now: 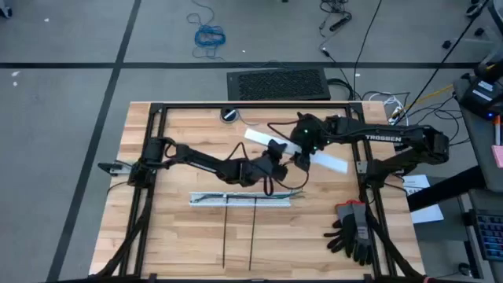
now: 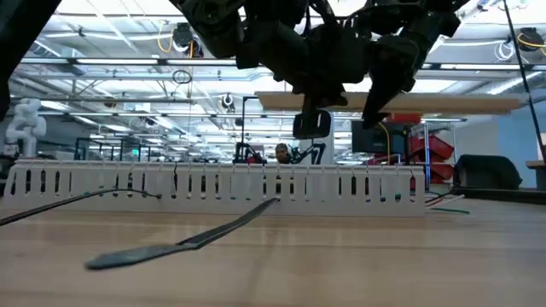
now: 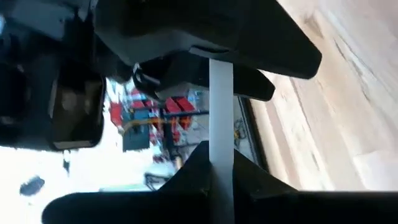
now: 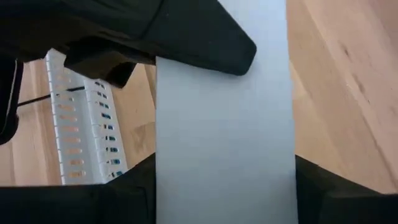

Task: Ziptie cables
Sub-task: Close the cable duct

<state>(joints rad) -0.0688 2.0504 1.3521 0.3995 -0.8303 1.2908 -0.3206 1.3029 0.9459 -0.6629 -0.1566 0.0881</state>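
A flat white strip (image 1: pixel 332 163) hangs slantwise over the table's middle, held by both grippers. My left gripper (image 1: pixel 280 154) and my right gripper (image 1: pixel 303 155) meet at its middle, each shut on it. In the low view the strip (image 2: pixel 444 102) shows as a pale level band above the table. A white slotted strip (image 1: pixel 240 198) lies flat on the table nearer the front edge, and thin cables (image 2: pixel 444 203) stick out of its right end. Two zipties (image 1: pixel 225 234) (image 1: pixel 253 234) lie straight on the wood, running from the slotted strip to the near edge. My left gripper pinches the white strip's two flat faces (image 3: pixel 221 149) between its two fingers, which lie across the strip. The strip is lifted clear of the table. My right gripper holds the strip's two long edges (image 4: pixel 163 155) between its fingers. The broad face (image 4: pixel 224 124) points at the wrist camera, and the strip is clear of the table.
A pair of black and grey gloves (image 1: pixel 352 229) lies at the near right of the table. A small dark round thing (image 1: pixel 229 115) sits near the far edge. A black frame (image 1: pixel 157 118) borders the tabletop. A dark mat (image 1: pixel 277 83) lies on the floor beyond.
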